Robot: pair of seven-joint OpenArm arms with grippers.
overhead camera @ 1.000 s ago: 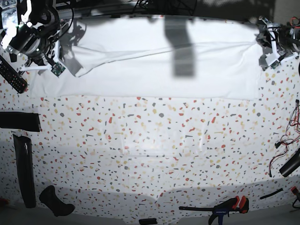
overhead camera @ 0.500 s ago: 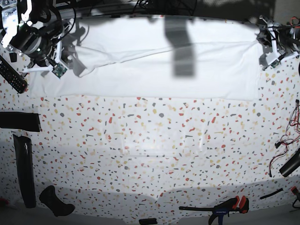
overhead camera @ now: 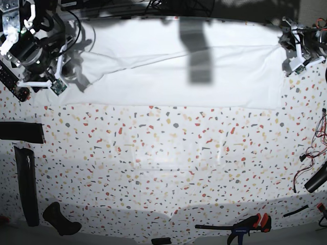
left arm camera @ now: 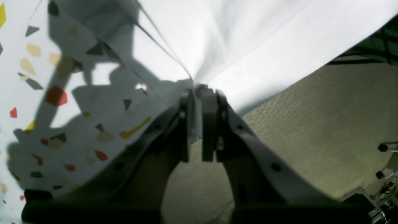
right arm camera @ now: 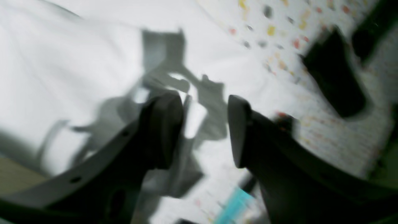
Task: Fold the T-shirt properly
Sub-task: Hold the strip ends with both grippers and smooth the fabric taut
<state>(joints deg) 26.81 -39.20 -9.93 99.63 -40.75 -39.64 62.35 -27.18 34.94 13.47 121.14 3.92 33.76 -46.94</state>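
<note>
The white T-shirt [overhead camera: 173, 76] lies as a wide folded band across the far part of the speckled table. My left gripper [overhead camera: 295, 61] hangs at the shirt's right end. In the left wrist view this gripper [left arm camera: 199, 93] is shut on a pinched edge of the T-shirt [left arm camera: 248, 40], and the cloth fans out from the jaws. My right gripper [overhead camera: 49, 81] hovers at the shirt's left end. The blurred right wrist view shows that gripper [right arm camera: 203, 130] open, nothing between its fingers [right arm camera: 161, 130], with the T-shirt [right arm camera: 62, 68] lying rumpled beneath.
A black remote [overhead camera: 14, 84], a black strip [overhead camera: 20, 131], a long black bar [overhead camera: 26, 186] and a black handle [overhead camera: 60, 219] lie along the left side. A clamp [overhead camera: 248, 224] sits at the front edge. Cables [overhead camera: 314, 148] trail at the right. Olive carpet [left arm camera: 311, 124] lies past the table's far edge.
My right gripper has opened and let go of the shirt's left end, then drawn left and toward the front. The left gripper holds still.
</note>
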